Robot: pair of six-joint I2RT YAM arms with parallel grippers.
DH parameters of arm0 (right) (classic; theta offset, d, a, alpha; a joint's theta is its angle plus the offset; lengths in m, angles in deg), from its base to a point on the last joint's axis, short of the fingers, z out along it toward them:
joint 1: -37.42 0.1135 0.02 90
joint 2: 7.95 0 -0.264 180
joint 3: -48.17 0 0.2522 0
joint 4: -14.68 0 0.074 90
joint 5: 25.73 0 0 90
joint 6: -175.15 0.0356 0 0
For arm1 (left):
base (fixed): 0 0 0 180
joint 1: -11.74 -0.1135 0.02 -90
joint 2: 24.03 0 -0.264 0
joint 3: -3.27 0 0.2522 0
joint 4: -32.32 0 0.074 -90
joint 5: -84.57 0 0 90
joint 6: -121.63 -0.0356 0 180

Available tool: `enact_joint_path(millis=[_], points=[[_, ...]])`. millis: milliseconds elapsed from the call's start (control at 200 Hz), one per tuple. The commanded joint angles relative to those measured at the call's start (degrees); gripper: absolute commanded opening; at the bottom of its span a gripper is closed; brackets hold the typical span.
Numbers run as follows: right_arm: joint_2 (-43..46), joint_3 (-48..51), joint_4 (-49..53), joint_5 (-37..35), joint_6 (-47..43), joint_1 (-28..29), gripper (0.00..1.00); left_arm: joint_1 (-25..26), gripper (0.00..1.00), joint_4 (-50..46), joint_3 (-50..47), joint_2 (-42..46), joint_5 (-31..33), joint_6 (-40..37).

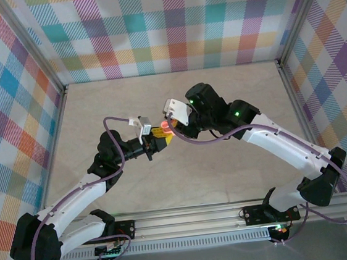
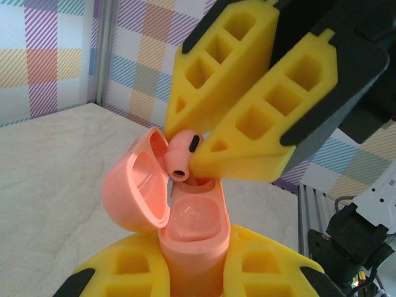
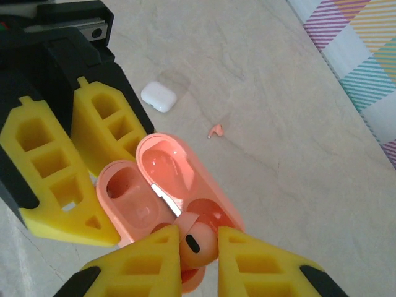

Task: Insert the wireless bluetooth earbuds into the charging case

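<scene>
Plaid walls (image 1: 162, 25) all round, pale stone table (image 3: 278, 93) below. Mid-insertion, by the look of it.

Clamped tight in the left hand (image 2: 195, 266): pinkish-orange charging case (image 2: 195, 219), held up off the table, lid (image 2: 133, 189) swung back, wells exposed.

Pinched in the narrowed right hand (image 3: 198, 247): one matching earbud (image 2: 180, 151), poised just over the case mouth, stem end pointing down, not yet seated.

Lying on the table, well apart from both hands: second pinkish earbud (image 3: 215, 130), and beyond it a closed white case (image 3: 159, 97). The other well is empty.

Next, probably: line the stem up with its well, ease straight down, release only once bottomed. Calls for fine alignment and a steady left hand, with little room around the opening. After that, likely off to fetch the loose earbud.
</scene>
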Motion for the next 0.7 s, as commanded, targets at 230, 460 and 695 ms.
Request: enact_joint_path(millis=[230,460,695], points=[[1.2,2.1,1.3,6.1,1.0,0.4,0.2,0.4,0.0,3.4,-0.3,2.0,0.1,-0.6],[1.6,1.8,1.1,6.9,2.1,0.4,0.3,0.4,0.0,3.5,-0.3,2.2,0.3,-0.5],[2.0,1.2,1.1,7.8,2.8,0.3,0.34,0.4,0.0,3.4,-0.4,2.3,0.4,-0.6]])
